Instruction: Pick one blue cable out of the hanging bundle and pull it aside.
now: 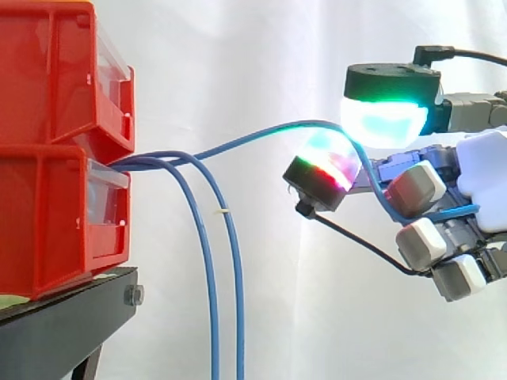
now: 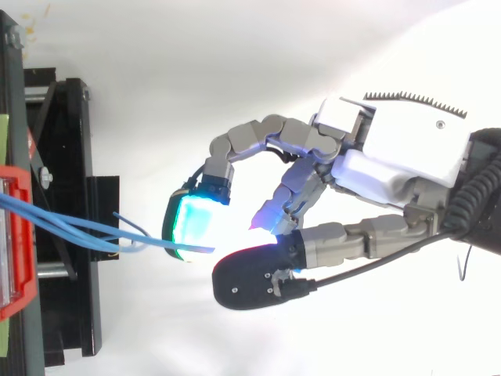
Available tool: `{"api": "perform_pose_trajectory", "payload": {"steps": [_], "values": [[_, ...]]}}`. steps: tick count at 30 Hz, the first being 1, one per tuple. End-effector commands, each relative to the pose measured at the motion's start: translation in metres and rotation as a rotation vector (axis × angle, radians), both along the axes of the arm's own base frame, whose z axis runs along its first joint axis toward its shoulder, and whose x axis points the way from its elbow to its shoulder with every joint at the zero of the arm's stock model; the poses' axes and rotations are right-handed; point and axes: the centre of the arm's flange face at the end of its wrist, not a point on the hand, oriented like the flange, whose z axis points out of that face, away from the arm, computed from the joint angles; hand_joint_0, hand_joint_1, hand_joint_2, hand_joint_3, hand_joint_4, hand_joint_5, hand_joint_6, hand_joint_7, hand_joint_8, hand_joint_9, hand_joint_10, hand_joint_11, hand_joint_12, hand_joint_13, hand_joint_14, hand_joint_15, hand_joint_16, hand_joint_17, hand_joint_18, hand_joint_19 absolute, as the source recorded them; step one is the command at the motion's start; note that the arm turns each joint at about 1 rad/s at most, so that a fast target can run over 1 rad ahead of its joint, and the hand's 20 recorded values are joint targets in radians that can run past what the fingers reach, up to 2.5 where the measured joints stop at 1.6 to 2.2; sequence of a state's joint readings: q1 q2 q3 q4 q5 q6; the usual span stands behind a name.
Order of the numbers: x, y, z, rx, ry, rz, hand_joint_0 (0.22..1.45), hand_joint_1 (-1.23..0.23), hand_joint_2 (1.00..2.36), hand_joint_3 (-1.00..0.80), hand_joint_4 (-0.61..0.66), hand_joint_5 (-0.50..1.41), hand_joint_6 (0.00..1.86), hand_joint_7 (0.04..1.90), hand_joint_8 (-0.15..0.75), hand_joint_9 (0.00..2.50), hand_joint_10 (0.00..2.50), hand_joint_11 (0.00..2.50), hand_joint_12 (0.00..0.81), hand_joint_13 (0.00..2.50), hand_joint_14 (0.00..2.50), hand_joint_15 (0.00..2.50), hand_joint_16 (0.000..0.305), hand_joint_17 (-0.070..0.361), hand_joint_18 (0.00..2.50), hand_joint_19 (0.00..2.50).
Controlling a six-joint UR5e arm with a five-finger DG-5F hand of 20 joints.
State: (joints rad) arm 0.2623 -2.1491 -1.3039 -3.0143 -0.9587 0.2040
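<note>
The robot hand point(image 2: 399, 157) is closed in a pinch on one blue cable point(image 1: 253, 134), which runs between two glowing fingertips point(image 1: 384, 123). From there the cable trails down across the other fingers. The cable leaves the gap between the stacked red bins point(image 1: 47, 158) on the black stand point(image 1: 71, 317), and it arcs up and to the right, well apart from the two other cables point(image 1: 212, 301), which hang straight down beside the bins. The task looks far along, with the chosen strand already separated from the bundle. The main risk is probably slip: the cable is thin, the pads are rounded, and a firmer sideways pull could draw it out of the pinch. The slack draped over the fingers could also catch there and make any release awkward. All three strands emerge from the same spot at the bins, so a hard tug might drag the neighbours along or shift the upper bin. How firmly the cable is anchored inside cannot be seen.
</note>
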Motion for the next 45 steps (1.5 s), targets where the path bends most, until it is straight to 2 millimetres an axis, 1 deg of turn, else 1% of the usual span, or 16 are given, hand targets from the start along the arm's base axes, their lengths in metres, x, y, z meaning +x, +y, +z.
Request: {"api": "perform_pose_trajectory", "payload": {"steps": [1,45], "values": [[0.0000,-0.0010,0.0000,0.000,0.000,-0.001,0.55,-0.72,1.09,-0.04,-0.22,-0.05,0.92,1.01,0.361,1.10,0.02,0.81,0.480,1.24,0.02,0.63,0.059,0.134,1.13,0.60],[0.0000,0.0000,0.0000,0.000,0.000,0.000,0.56,-0.75,1.09,-0.03,-0.22,-0.05,0.91,1.03,0.360,1.16,0.02,0.78,0.472,1.24,0.02,0.65,0.059,0.132,1.11,0.61]]}}
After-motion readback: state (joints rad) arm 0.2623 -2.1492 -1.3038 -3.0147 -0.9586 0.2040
